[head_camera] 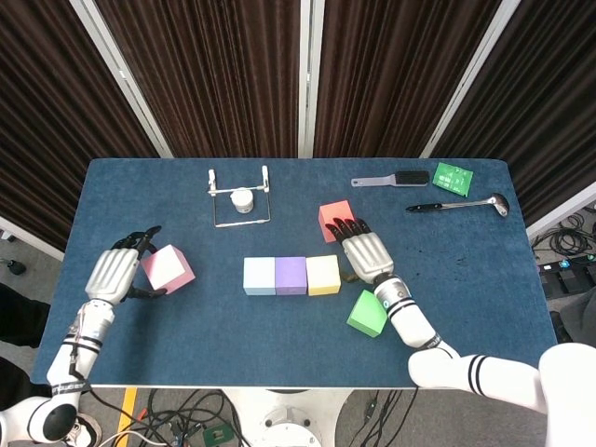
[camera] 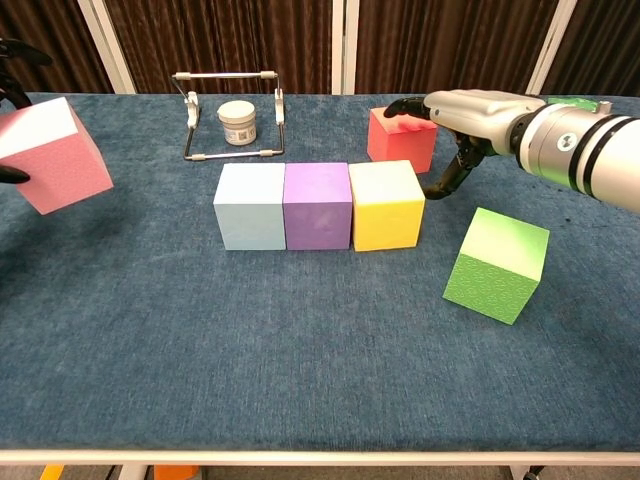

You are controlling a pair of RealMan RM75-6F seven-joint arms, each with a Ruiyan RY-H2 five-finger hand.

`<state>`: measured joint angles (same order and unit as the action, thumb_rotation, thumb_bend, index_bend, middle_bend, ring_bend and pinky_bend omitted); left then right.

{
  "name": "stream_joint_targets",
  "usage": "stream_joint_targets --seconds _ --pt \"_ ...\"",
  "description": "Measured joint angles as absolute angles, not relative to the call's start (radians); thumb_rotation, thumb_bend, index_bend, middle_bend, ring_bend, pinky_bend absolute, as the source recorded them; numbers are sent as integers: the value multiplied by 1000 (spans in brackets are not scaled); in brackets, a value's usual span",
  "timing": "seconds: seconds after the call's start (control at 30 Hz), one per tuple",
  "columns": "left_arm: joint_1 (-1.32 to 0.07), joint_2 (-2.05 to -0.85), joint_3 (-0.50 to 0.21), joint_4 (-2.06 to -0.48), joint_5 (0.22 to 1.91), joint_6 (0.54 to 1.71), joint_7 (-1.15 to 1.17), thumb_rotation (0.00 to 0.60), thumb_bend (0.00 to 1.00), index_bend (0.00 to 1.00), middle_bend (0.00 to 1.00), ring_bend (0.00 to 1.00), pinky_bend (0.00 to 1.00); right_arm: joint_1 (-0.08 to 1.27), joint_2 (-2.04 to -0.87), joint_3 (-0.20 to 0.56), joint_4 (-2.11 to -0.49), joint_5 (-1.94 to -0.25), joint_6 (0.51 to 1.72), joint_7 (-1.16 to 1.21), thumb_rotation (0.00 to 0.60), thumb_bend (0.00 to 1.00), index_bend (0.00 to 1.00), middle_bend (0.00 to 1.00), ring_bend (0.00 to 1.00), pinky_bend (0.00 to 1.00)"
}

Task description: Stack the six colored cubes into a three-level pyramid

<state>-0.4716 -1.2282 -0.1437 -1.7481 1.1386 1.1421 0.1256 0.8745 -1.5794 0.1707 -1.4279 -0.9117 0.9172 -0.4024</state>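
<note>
My left hand [head_camera: 116, 273] grips the pink foam cube [head_camera: 168, 267], held tilted off the blue felt-covered table [head_camera: 484, 279], well to the left of the base row. That row is my landmark: the pale blue cube [head_camera: 259, 276], purple cube [head_camera: 291, 275] and yellow cube [head_camera: 323, 274] stand side by side, faces touching. My right hand [head_camera: 365, 252] holds nothing; its fingers are apart and reach over the red cube [camera: 401, 137], which sits just behind the row's yellow end. The thumb hangs beside the yellow cube. Whether the fingertips touch the red cube, I cannot tell.

To do this well, I judge I should level the pink cube before carrying it over, then lower it onto the seam between pale blue and purple without nudging either. The right hand should close on the red cube's side faces, clear of the yellow cube, so the row stays tight. The green cube [head_camera: 370, 312], tilted just in front of the row's yellow end, would go on top last.

The small white jar [camera: 237, 121] inside the wire stand [camera: 230, 110] behind the row bears a label too small to read, as is the print on the green card [head_camera: 453, 177].
</note>
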Motion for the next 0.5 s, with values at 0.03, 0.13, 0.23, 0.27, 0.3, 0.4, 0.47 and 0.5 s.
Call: stream_joint_targets --seconds 0.03,0.13,0.23,0.27,0.3,0.4,0.47,0.5 --pt "-471 -1227 -144 -1748 1139 1141 126 600 123 86 458 109 204 874 -1583 171 -1426 -917 920 -401 600 190 0 0 0 0" --pt "-470 -1223 -143 -1749 1140 1140 125 600 123 85 456 108 203 873 -1589 173 -1425 -918 920 -404 600 190 0 0 0 0" --pt "-468 -1222 -143 -1750 1141 1138 122 600 123 85 455 108 203 873 -1590 174 -1427 -910 916 -413 600 190 0 0 0 0" --pt "-467 -1221 -142 -1751 1142 1137 122 600 123 86 455 108 203 874 -1589 175 -1428 -907 915 -417 600 190 0 0 0 0" --pt "-467 -1220 -142 -1752 1143 1136 122 600 123 86 455 109 203 874 -1588 176 -1430 -902 914 -421 600 190 0 0 0 0" --pt "-467 -1217 -143 -1755 1146 1134 116 600 123 86 455 109 203 871 -1578 179 -1442 -896 917 -426 600 189 0 0 0 0" --pt "-468 -1214 -147 -1758 1146 1130 107 600 122 86 455 108 203 868 -1568 180 -1451 -895 920 -427 600 190 0 0 0 0" --pt "-469 -1211 -149 -1759 1147 1128 103 600 123 86 455 108 202 865 -1561 180 -1459 -896 923 -428 600 190 0 0 0 0"
